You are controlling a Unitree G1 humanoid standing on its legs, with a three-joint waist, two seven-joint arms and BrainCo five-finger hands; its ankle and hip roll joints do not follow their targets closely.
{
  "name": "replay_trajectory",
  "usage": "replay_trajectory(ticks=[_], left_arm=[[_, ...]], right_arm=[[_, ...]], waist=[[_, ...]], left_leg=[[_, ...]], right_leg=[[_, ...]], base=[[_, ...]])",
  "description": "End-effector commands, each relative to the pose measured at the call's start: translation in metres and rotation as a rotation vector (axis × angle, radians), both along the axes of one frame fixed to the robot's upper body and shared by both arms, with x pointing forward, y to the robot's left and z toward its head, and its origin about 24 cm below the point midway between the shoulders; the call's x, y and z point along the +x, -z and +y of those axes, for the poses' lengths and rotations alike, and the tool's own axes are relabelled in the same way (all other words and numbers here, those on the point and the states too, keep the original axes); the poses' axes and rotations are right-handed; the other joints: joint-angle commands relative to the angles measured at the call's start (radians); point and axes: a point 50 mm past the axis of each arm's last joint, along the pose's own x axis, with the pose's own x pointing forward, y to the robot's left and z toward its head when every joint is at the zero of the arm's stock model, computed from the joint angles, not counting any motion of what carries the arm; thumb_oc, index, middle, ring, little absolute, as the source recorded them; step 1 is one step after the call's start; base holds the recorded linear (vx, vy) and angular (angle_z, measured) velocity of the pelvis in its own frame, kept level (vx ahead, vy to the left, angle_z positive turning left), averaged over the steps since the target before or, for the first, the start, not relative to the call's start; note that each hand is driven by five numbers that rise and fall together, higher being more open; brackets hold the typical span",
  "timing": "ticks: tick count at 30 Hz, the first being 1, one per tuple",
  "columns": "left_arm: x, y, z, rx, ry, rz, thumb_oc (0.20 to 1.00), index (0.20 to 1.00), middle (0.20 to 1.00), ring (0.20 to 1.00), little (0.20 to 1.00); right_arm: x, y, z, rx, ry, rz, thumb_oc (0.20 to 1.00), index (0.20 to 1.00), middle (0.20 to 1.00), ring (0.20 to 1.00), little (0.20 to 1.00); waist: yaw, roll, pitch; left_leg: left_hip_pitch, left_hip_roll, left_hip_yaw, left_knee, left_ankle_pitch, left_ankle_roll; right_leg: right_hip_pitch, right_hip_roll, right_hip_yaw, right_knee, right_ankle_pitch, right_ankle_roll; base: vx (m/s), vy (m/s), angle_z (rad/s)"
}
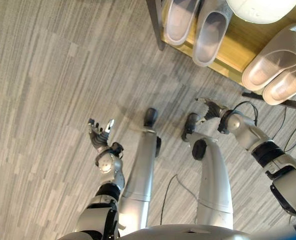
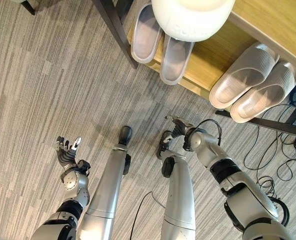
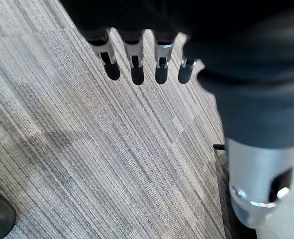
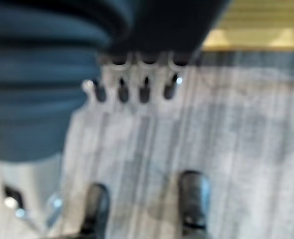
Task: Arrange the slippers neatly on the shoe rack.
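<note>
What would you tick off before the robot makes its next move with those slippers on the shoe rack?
1. Left hand free: ok, fingers open over the floor, holding nothing.
2. Right hand free: ok, fingers relaxed over the floor in front of the shoe rack, holding nothing.
3. Left pair of slippers on the shelf: ok, side by side, heels slightly over the front edge.
4. Right pair of slippers on the shelf: ok, side by side, angled, heels overhanging the edge.
5. Pairs lined up with each other: not ok, the two pairs point in different directions.
6. Slippers left on the carpet: cannot tell beyond this patch.
</note>
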Motion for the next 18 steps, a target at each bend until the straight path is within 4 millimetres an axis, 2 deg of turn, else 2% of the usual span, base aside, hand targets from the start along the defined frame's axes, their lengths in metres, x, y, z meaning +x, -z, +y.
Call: replay_trajectory(ticks=[1, 5, 8, 10, 11, 18], left_arm=[[-0.006, 0.0, 0.011, 0.019, -0.062, -0.006, 1.0, 1.0, 1.0, 1.0, 1.0], [-0.005, -0.001, 0.014, 0.02, -0.077, -0.005, 1.0, 1.0, 1.0, 1.0, 1.0], [-0.005, -0.002, 0.017, 0.022, -0.093, -0.001, 1.0, 1.0, 1.0, 1.0, 1.0], [-0.006, -0.002, 0.02, 0.028, -0.102, 0.001, 1.0, 1.0, 1.0, 1.0, 1.0], [-0.006, -0.003, 0.022, 0.029, -0.105, 0.004, 1.0, 1.0, 1.0, 1.0, 1.0], [-0.004, -0.006, 0.027, 0.06, -0.104, 0.006, 1.0, 1.0, 1.0, 1.0, 1.0]], right_arm=[[0.011, -0.032, 0.0, -0.041, -0.002, -0.163, 1.0, 1.0, 1.0, 1.0, 1.0], [0.015, -0.038, -0.005, -0.029, 0.034, -0.193, 1.0, 1.0, 1.0, 1.0, 1.0], [0.025, -0.062, 0.0, -0.007, 0.04, -0.272, 1.0, 1.0, 1.0, 1.0, 1.0], [0.03, -0.067, 0.001, 0.011, 0.055, -0.29, 1.0, 1.0, 1.0, 1.0, 1.0], [0.035, -0.077, 0.009, 0.0, 0.043, -0.308, 1.0, 1.0, 1.0, 1.0, 1.0], [0.044, -0.084, 0.03, 0.042, 0.017, -0.306, 1.0, 1.0, 1.0, 1.0, 1.0]], waist=[[-0.019, 0.044, -0.009], [-0.017, 0.046, -0.01], [-0.013, 0.049, -0.011], [-0.009, 0.051, -0.014], [-0.005, 0.052, -0.016], [0.005, 0.05, -0.014]], left_leg=[[0.011, -0.008, 0.042, -0.155, 0.115, 0.076], [0.011, -0.005, 0.042, -0.158, 0.118, 0.077], [0.011, -0.002, 0.04, -0.171, 0.124, 0.077], [0.011, -0.001, 0.04, -0.174, 0.125, 0.077], [0.011, -0.001, 0.039, -0.179, 0.127, 0.077], [0.011, -0.002, 0.04, -0.178, 0.129, 0.079]], right_leg=[[0.075, 0.052, 0.022, 0.054, -0.118, -0.005], [0.075, 0.055, 0.023, 0.05, -0.113, -0.004], [0.072, 0.057, 0.024, 0.041, -0.106, -0.003], [0.072, 0.059, 0.025, 0.038, -0.104, -0.002], [0.072, 0.059, 0.026, 0.036, -0.105, -0.002], [0.076, 0.059, 0.026, 0.033, -0.104, -0.001]], base=[[0.0, 0.007, -0.04], [0.0, 0.002, -0.01], [0.0, 0.0, 0.0], [0.0, 0.0, 0.0], [0.0, 0.0, 0.0], [0.0, 0.0, 0.0]])
